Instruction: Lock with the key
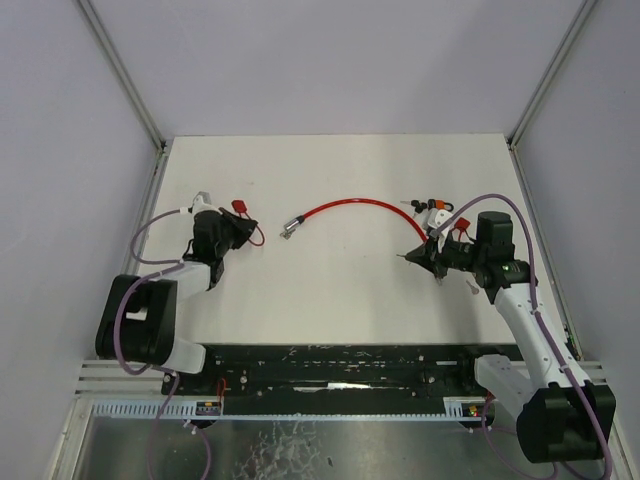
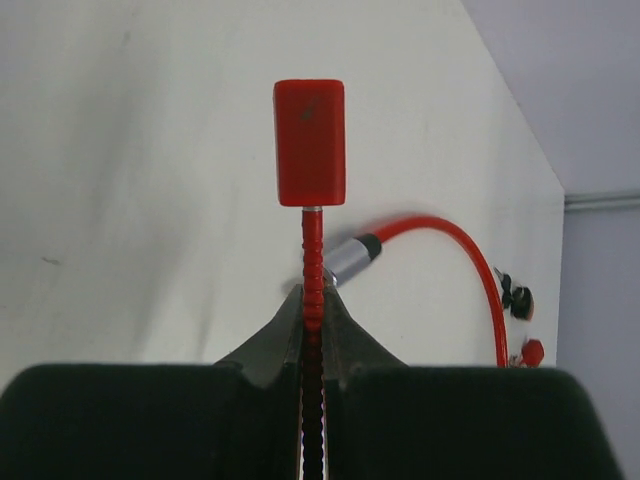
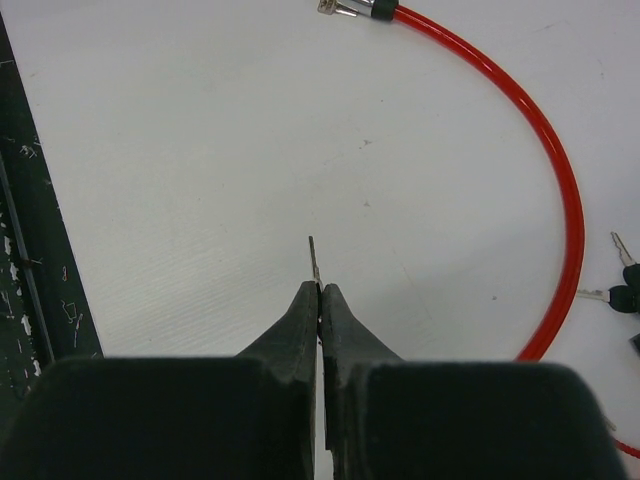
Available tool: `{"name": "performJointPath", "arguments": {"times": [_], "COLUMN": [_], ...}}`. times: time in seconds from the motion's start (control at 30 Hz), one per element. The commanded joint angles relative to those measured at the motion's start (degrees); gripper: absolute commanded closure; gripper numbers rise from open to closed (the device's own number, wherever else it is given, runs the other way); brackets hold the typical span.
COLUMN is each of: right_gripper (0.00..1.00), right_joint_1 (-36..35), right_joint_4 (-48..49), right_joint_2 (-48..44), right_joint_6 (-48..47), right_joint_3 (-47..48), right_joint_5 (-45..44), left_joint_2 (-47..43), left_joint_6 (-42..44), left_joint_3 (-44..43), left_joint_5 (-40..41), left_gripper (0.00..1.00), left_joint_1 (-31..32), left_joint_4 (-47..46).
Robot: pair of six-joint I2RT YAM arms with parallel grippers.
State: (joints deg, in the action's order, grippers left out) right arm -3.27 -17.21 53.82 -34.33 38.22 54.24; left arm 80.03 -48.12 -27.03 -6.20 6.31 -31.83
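We see the left tool [image 2: 313,305] clenched on a ribbed red stem [image 2: 313,265] that ends in a red rectangular plastic block [image 2: 310,140]. We take this block for the tag of a plastic pull-tight seal. The right tool [image 3: 320,292] is clenched on a thin grey metal blade [image 3: 313,258] seen edge-on, probably the key; its head is hidden between the pads.

The red plastic-coated cable [image 3: 575,215] lies in an arc on the white bench [image 3: 200,150] between the two tools. Its silver metal plug [image 2: 350,258] lies free at the end towards the left arm, near the block but apart from it. A bunch of black-headed keys [image 3: 625,290] rests just beside the cable's other stretch.

We judge the cable light and springy, with a glossy jacket that may slip, so the stiff plug collar looks the best place to take it. The block looks hard and smooth, and its flat faces should take a pinch well. The ribs give purchase, but the stem may flex and let the block wag under a push. The blade is stiff, slick and small, so it could pivot in the pinch; we would hold it by its flats, close to the head.
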Motion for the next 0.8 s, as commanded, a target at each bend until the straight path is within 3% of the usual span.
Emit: {"name": "performJointPath", "arguments": {"times": [0.0,0.13,0.37,0.43,0.63,0.77], "right_gripper": [1.0,1.0,1.0,1.0,1.0,1.0], "right_joint_1": [0.43,0.46,0.46,0.46,0.63,0.82], "right_joint_4": [1.86,1.68,1.3,1.32,1.69,2.17], "right_joint_2": [-0.83,-1.06,-1.82,-2.19,-3.13,-2.35], "right_joint_6": [0.75,0.33,0.29,0.68,3.15,6.99], "right_joint_3": [1.09,1.16,1.4,1.56,1.92,2.66], "right_joint_5": [0.82,0.5,0.52,0.66,1.76,3.17], "left_joint_2": [6.7,11.9,5.52,0.97,-15.86,-28.26], "left_joint_6": [-4.63,-6.21,-8.6,-9.19,-9.97,-8.04], "left_joint_3": [-7.1,-9.34,-6.48,-4.36,5.11,13.64], "left_joint_5": [1.62,2.53,7.29,8.98,9.71,2.27], "left_gripper": [0.99,0.84,0.18,0.07,0.0,0.0], "left_joint_1": [-2.72,-4.06,-4.81,-4.79,-4.65,-4.42], "left_joint_4": [5.38,7.97,12.58,13.68,13.35,6.46]}}
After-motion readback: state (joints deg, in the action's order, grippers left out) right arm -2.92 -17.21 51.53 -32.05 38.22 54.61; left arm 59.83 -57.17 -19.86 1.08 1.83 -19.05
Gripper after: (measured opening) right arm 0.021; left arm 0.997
